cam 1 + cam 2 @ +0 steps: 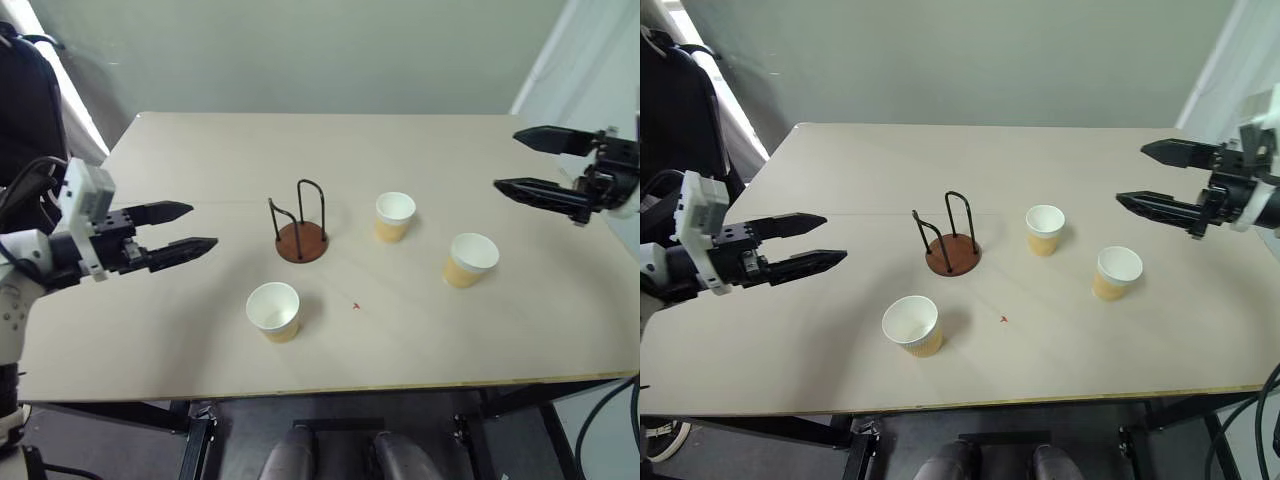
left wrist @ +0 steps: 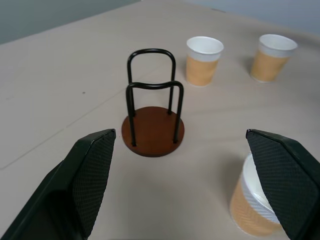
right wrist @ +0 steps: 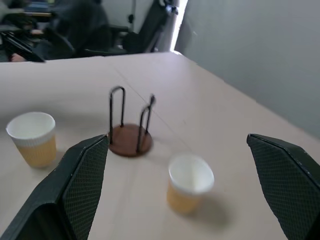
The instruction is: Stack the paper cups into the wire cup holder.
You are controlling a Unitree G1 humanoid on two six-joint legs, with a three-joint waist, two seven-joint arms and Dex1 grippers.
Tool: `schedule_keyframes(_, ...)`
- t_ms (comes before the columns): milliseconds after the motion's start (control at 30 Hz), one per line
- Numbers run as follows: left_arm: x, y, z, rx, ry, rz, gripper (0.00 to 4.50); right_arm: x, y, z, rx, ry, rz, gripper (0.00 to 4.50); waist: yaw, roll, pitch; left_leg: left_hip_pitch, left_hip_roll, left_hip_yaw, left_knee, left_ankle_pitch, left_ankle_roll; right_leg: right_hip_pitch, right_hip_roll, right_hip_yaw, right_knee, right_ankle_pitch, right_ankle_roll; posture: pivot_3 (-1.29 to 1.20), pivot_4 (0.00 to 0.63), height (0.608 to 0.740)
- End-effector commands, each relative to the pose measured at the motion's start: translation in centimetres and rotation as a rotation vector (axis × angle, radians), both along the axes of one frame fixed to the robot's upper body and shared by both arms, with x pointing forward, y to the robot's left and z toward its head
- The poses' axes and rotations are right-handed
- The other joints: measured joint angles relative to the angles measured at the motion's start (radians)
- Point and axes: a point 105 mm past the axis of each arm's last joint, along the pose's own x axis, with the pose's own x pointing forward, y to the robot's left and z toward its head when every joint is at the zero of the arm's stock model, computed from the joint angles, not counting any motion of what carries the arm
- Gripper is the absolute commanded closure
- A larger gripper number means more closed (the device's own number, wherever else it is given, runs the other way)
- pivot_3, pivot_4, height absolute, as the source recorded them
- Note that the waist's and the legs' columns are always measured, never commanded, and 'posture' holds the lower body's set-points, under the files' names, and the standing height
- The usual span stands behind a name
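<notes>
Left eye view, item list. We log 3 paper cups, all upright and apart on the table [image 1: 180,150]: the near cup [image 1: 274,310], the middle cup [image 1: 394,216], the right cup [image 1: 469,259]. We log 1 wire holder [image 1: 300,224], empty, loops upright, standing left of the middle cup and behind the near cup.

The left gripper [image 1: 186,228] hovers left of the holder, fingers spread, holding nothing. The right gripper [image 1: 525,162] hovers above the table's right edge, fingers likewise released and empty.

We judge the near cup closest to the left gripper, lying ahead and right of its fingers, long axis vertical. The right cup sits nearer the right gripper.
</notes>
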Motion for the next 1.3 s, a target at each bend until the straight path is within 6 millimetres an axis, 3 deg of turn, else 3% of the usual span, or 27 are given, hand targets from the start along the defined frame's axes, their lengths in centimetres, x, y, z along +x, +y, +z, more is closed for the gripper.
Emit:
schedule_keyframes(33,2.2,-0.6,0.1,0.083,-0.089,0.102,0.02,-0.1,-0.1,0.3,-0.017,-0.018,-0.014,0.0,0.009,0.001,0.0,0.0,0.0,0.0,0.0,0.0,0.0,0.0,0.0,0.0,0.0,0.0,0.0,0.0,0.15,0.74)
schedule_keyframes(133,4.6,-2.6,-0.1,0.055,-0.115,0.173,0.02,0.3,-1.0,0.2,-0.027,-0.024,-0.061,0.0,0.025,0.0,0.001,0.0,0.0,0.0,0.001,0.001,0.001,0.001,0.0,0.0,-0.001,0.0,0.0,0.0,0.15,0.74)
schedule_keyframes(200,4.6,-5.0,-0.9,0.065,-0.078,0.11,0.02,0.2,-1.0,0.2,-0.026,-0.026,-0.062,0.0,0.023,0.0,0.001,0.0,0.0,0.0,0.002,0.001,0.001,0.001,0.0,0.0,-0.001,0.002,0.0,0.0,0.15,0.74)
schedule_keyframes(367,4.1,-8.6,-2.4,0.084,0.004,0.012,0.02,-0.1,-1.2,0.3,-0.026,-0.033,-0.077,0.0,0.011,-0.001,0.001,0.0,0.0,0.0,0.001,0.002,-0.001,0.001,0.0,0.001,-0.003,0.004,0.001,0.0,0.15,0.74)
schedule_keyframes(733,5.7,-9.7,-4.3,0.136,0.061,0.076,0.02,-1.0,-1.8,0.4,-0.03,-0.043,-0.113,0.0,0.011,-0.001,0.001,0.001,0.004,0.0,0.001,0.004,-0.004,0.003,0.004,0.001,-0.003,0.005,0.001,0.0,0.15,0.74)
schedule_keyframes(1033,8.9,-12.4,-4.9,0.116,0.034,0.127,0.02,-1.3,-2.0,0.4,-0.034,-0.049,-0.132,0.0,0.016,-0.001,0.001,0.001,0.004,0.001,0.002,0.005,-0.003,0.004,0.004,0.001,-0.004,0.006,0.003,0.0,0.15,0.74)
schedule_keyframes(1233,9.0,-13.3,-5.5,0.124,0.047,0.087,0.02,-1.4,-2.1,0.3,-0.039,-0.049,-0.142,0.0,0.016,-0.001,0.002,0.001,0.004,0.002,0.002,0.005,-0.003,0.004,0.004,0.002,-0.005,0.005,0.004,0.0,0.15,0.74)
schedule_keyframes(1300,9.2,-13.3,-5.5,0.121,0.046,0.09,0.38,-1.4,-2.2,0.2,-0.043,-0.048,-0.148,0.0,0.016,-0.001,0.002,0.001,0.004,0.002,0.002,0.005,-0.003,0.004,0.004,0.002,-0.005,0.005,0.004,0.0,0.15,0.74)
